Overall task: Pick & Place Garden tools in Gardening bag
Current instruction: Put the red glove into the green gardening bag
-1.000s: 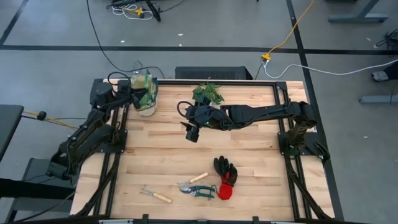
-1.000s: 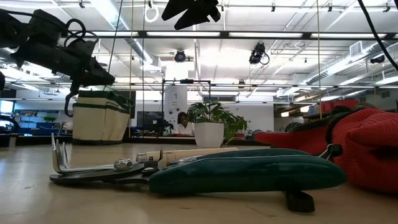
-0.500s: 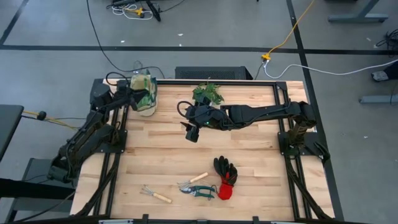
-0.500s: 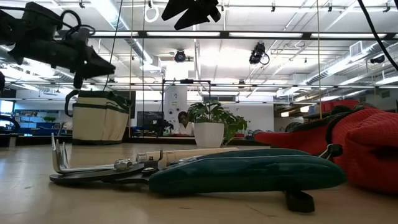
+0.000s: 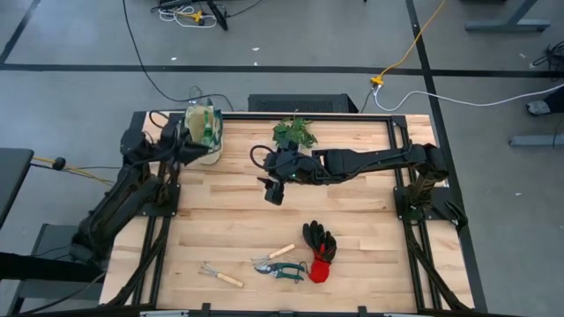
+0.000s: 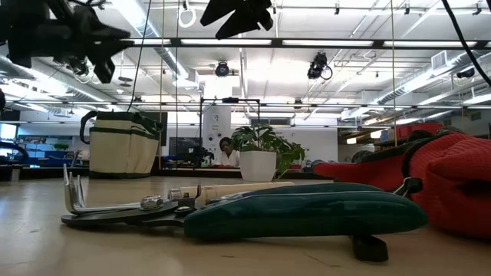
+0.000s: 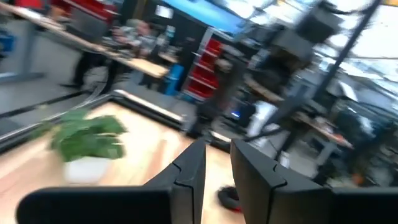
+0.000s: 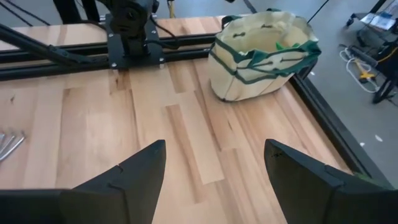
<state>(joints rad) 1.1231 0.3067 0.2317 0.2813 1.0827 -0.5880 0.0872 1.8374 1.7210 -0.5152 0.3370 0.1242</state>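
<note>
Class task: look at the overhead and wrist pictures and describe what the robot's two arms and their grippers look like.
Both arms are dark, near-black, jointed links mounted on black frames at the table's edges. Black cable loops stand out near each wrist. The left gripper has two flat, angular black fingers. The right gripper has two broad, wedge-shaped black fingers. No markings are visible.
</note>
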